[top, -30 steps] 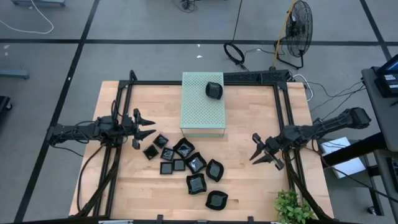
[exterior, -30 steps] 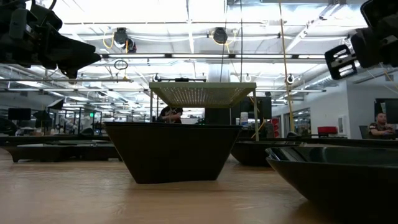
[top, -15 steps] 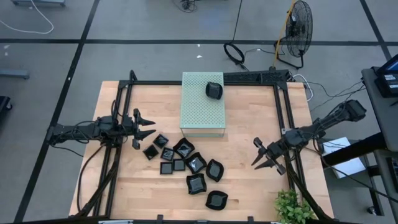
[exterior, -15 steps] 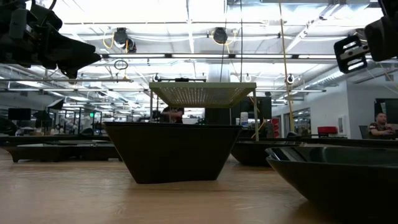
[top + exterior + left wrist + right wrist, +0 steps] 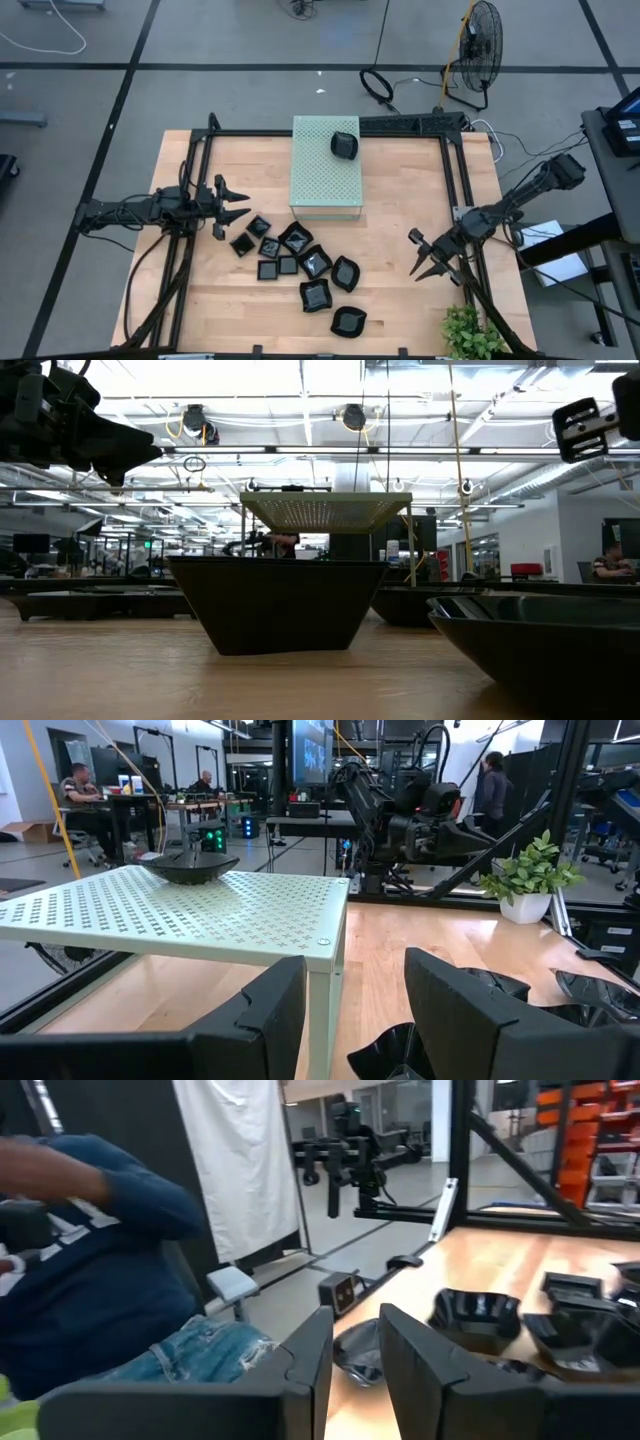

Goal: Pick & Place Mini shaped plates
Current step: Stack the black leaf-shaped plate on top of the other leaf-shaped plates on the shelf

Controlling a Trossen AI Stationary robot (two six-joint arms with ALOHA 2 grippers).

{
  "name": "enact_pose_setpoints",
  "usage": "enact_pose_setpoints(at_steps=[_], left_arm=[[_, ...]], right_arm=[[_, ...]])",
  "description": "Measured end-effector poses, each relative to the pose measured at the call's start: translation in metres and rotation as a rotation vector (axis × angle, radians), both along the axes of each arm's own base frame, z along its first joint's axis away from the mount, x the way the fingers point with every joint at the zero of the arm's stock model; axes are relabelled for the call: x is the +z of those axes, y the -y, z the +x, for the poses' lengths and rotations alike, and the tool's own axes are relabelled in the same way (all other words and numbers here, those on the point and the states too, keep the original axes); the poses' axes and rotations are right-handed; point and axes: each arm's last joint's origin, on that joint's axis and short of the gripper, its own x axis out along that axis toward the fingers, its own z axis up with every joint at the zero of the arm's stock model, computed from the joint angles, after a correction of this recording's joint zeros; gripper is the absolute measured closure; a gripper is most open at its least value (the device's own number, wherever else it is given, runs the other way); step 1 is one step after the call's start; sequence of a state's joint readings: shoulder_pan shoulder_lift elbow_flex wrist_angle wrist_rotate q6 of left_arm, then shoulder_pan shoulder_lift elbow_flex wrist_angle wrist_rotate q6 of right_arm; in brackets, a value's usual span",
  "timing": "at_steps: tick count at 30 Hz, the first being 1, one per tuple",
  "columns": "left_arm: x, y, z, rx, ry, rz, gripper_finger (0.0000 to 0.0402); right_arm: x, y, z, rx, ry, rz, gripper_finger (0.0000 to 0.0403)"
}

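Note:
Several small glossy black plates (image 5: pixel 300 265) lie clustered on the wooden table in front of the pale green perforated box (image 5: pixel 327 180). One more plate (image 5: pixel 344 145) rests on the box's top, also seen in the left wrist view (image 5: pixel 190 868). My left gripper (image 5: pixel 236 205) hovers open just left of the cluster, level, pointing toward the box and plates (image 5: pixel 480 985). My right gripper (image 5: pixel 422 256) is open, right of the cluster near the table's right edge, pointing at the plates (image 5: pixel 475 1315). Neither touches anything.
A black frame (image 5: pixel 452 170) runs round the table's edges. A potted plant (image 5: pixel 468 335) stands at the near right corner. The right wrist view shows a person in a blue sleeve and jeans (image 5: pixel 120 1270) beside the table. Bare wood (image 5: pixel 400 200) lies right of the box.
My right gripper has drawn back toward the table's near right corner and risen, moving away from the plates; it stays open. The left arm and all the plates have kept still.

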State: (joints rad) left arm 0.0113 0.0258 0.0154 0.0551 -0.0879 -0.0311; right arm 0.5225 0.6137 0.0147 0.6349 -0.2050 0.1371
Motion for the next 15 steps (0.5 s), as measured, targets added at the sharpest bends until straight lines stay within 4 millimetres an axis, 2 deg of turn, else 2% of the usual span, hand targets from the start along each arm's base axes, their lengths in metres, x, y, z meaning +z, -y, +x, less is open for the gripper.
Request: enact_pose_setpoints(at_steps=[10, 15], left_arm=[[0.0, 0.0, 0.0, 0.0, 0.0, 0.0, 0.0227], [0.0, 0.0, 0.0, 0.0, 0.0, 0.0, 0.0227]], right_arm=[[-0.001, -0.01, 0.0, 0.058, 0.045, -0.026, 0.0331], [0.001, -0.015, 0.003, -0.023, 0.064, 0.01, 0.0331]])
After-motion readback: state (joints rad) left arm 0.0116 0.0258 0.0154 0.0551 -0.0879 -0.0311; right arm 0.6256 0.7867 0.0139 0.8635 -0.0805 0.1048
